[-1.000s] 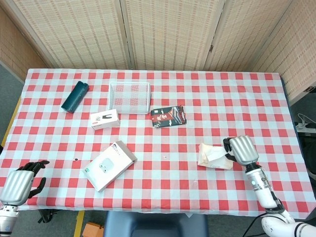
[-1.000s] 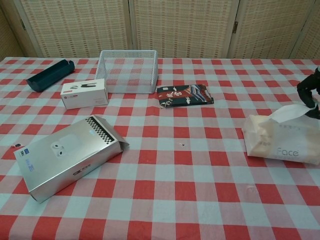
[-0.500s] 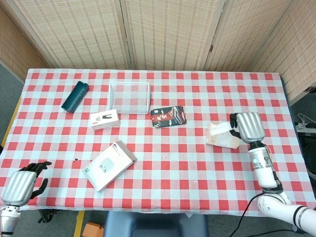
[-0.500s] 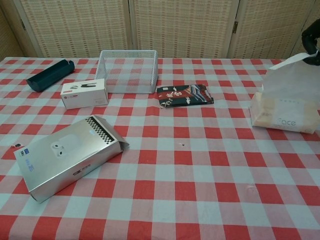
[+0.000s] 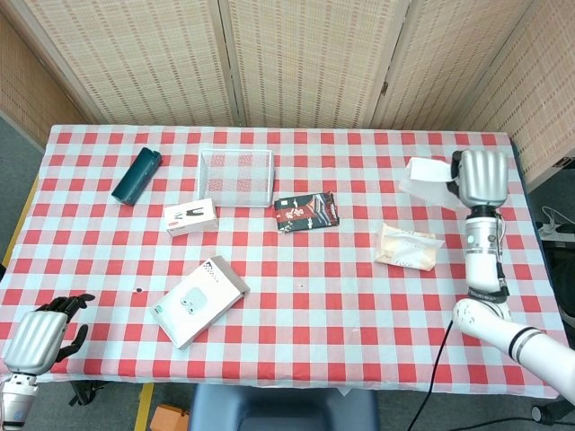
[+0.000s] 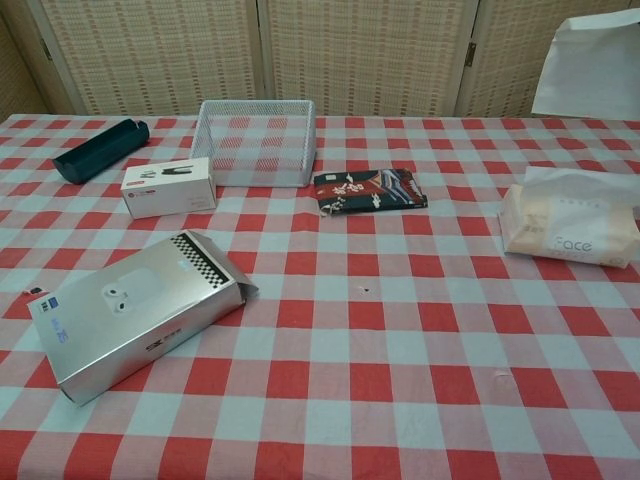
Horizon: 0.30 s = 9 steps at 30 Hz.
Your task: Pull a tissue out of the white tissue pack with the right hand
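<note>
The white tissue pack [image 5: 409,246] [image 6: 569,225] lies on the checked table at the right, with a fresh sheet sticking up from its slot. My right hand [image 5: 482,176] is raised well above and behind the pack and pinches a pulled-out white tissue [image 5: 426,178] [image 6: 590,66], which hangs free of the pack. The chest view shows only the tissue, not the right hand. My left hand [image 5: 38,334] hovers over the table's near left corner, its dark fingers curled and holding nothing.
A silver earbuds box [image 5: 199,301] lies front left. A small white box [image 5: 190,216], a white mesh basket [image 5: 235,177] and a dark teal case [image 5: 137,175] sit at the back left. A black-and-red packet [image 5: 305,212] lies mid-table.
My right hand rose and moved back, drawing the tissue fully out. The pack, lifted and dragged back a little half a second ago, now lies flat on the table. Left hand unchanged.
</note>
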Motion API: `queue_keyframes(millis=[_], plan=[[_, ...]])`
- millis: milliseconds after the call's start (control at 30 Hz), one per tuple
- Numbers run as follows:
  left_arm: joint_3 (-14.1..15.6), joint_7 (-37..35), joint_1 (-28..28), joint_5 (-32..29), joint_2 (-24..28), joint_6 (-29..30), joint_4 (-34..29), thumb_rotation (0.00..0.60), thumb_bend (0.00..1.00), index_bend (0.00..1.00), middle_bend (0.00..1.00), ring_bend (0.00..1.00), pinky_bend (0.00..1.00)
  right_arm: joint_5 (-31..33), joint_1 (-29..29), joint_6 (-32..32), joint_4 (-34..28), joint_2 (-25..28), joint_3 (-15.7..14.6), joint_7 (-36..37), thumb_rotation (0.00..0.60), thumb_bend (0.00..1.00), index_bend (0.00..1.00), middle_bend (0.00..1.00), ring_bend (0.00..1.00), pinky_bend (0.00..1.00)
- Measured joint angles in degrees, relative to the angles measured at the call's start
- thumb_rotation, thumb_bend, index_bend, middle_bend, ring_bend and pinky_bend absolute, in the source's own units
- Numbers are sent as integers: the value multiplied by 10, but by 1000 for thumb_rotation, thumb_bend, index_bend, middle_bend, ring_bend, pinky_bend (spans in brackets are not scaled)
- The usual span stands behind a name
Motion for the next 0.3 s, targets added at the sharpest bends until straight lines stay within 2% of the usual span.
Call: queue_keyframes(millis=[133, 300], plan=[[1, 0, 0, 1, 0, -1, 1, 600, 463, 285, 374, 315, 492, -38, 18, 10, 86, -27, -9, 32, 600, 403, 716, 699, 840, 1000], [2, -2, -2, 1, -1, -4, 2, 600, 464, 285, 374, 315, 493, -64, 23, 6, 105, -35, -28, 59, 600, 404, 717, 698, 840, 1000]])
